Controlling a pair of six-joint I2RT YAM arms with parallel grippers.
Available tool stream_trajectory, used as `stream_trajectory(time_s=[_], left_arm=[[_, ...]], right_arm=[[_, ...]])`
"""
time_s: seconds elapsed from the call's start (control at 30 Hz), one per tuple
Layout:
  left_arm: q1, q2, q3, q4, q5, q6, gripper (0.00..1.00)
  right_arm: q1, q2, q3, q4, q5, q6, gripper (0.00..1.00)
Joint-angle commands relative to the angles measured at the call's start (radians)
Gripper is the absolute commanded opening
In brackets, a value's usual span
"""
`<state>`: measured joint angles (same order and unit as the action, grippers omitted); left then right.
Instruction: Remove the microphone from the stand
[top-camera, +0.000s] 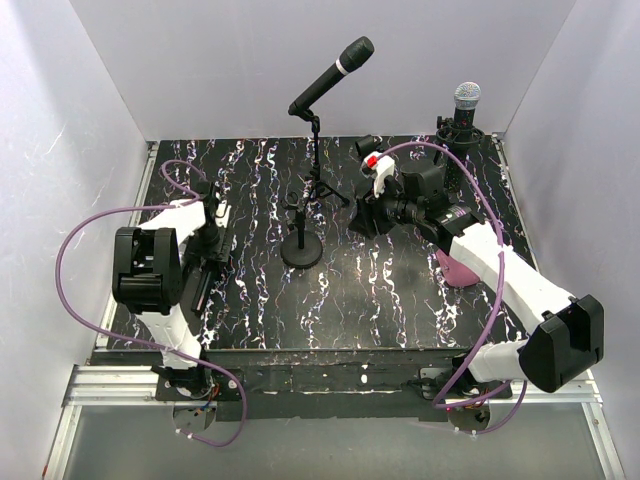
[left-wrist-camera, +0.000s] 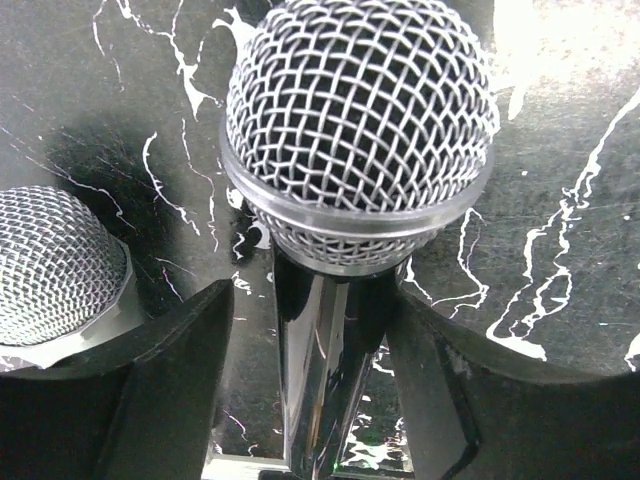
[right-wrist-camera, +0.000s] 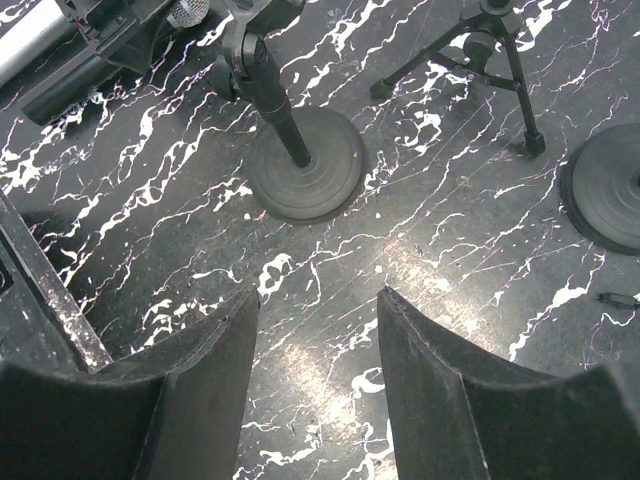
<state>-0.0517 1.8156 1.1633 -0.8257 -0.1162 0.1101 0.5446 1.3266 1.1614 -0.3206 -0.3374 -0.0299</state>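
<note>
Currently the microphone (top-camera: 332, 75) slants atop its stand (top-camera: 316, 150), just ahead and left of your right gripper (right-wrist-camera: 318, 300), fingers (right-wrist-camera: 200, 370) apart, empty.

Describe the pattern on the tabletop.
Black with irregular white marble-like streaks. The tabletop shows this best in the right wrist view.

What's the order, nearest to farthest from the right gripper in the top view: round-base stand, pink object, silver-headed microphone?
1. Round-base stand, just left of the right gripper.
2. Pink object, right side, partly under the forearm.
3. Silver-headed microphone, back-right corner.
</note>
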Motion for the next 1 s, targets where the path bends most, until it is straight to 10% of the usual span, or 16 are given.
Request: stream_trajectory(time_s=[0.0,0.13,0.37,0.53,0.97], left_arm=[[0.001,-0.019,0.021,-0.044,-0.003,-0.01,0.63],[0.001,-0.136,0.09,-0.117,0.091,-0.018,0.72],[0.001,-0.427,0.066,0.056,0.664,0.14,0.8],[-0.023,-0.37,0.136,0.276,0.981,-0.17,0.9],[-0.094,-0.062,0.243,0.49,1.055,-0.644,0.98]], right_arm=[[0.005,-0.013,0.035,-0.006,-0.018,-0.004,0.57],[0.003,-0.01,0.049,-0.028,-0.022,-0.011,0.57],[0.005,-0.009,0.063,-0.06,-0.025,-0.027,0.57],[0.005,-0.004,0.069,-0.083,-0.023,-0.036,0.57],[0.005,-0.023,0.02,-0.074,-0.011,-0.051,0.58]])
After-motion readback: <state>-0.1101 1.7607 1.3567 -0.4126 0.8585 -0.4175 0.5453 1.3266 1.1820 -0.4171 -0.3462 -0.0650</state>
